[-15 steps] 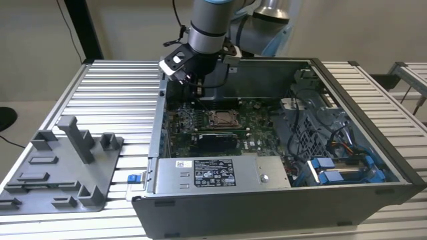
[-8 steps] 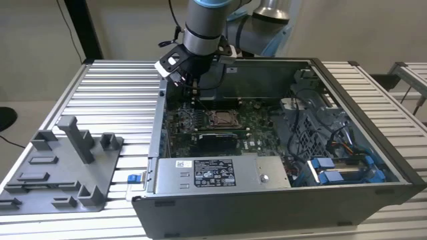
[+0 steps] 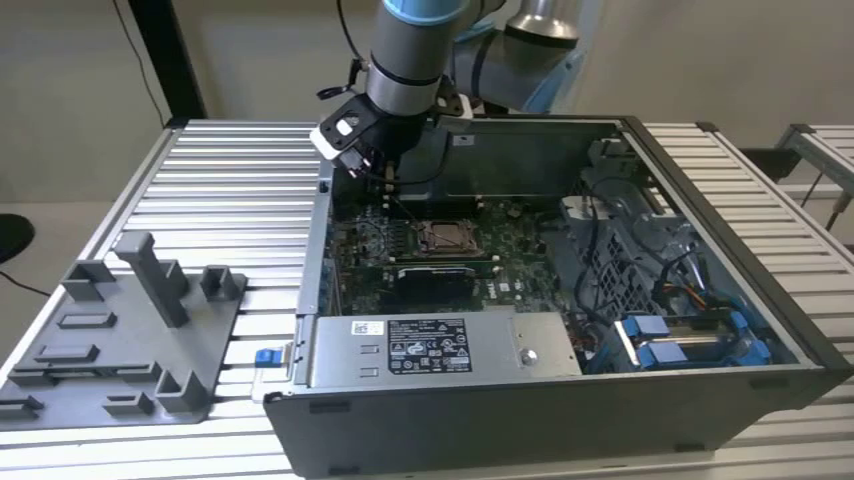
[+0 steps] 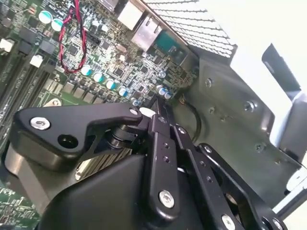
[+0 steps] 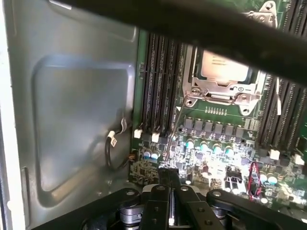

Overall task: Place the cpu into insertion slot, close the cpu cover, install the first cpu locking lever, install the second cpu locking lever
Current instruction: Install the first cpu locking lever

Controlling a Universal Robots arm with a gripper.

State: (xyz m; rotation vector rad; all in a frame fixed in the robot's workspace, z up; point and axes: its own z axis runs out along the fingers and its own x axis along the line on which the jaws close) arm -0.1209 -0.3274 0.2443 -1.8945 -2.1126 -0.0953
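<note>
The gripper [image 5: 170, 173] had its fingers pressed together, holding nothing. It hung low over the board [image 5: 211, 143], near the case wall [image 5: 72, 120] and apart from the slot [image 3: 447, 237]. In the first wrist view the cpu [image 5: 224, 67] lay flat in the slot, with the cover [image 5: 221, 90] seemingly down around it. A dark bar across that view hid the far edge. A thin wire lever [image 5: 175, 129] ran from the cover's near edge toward the gripper; whether it was latched could not be told.
</note>
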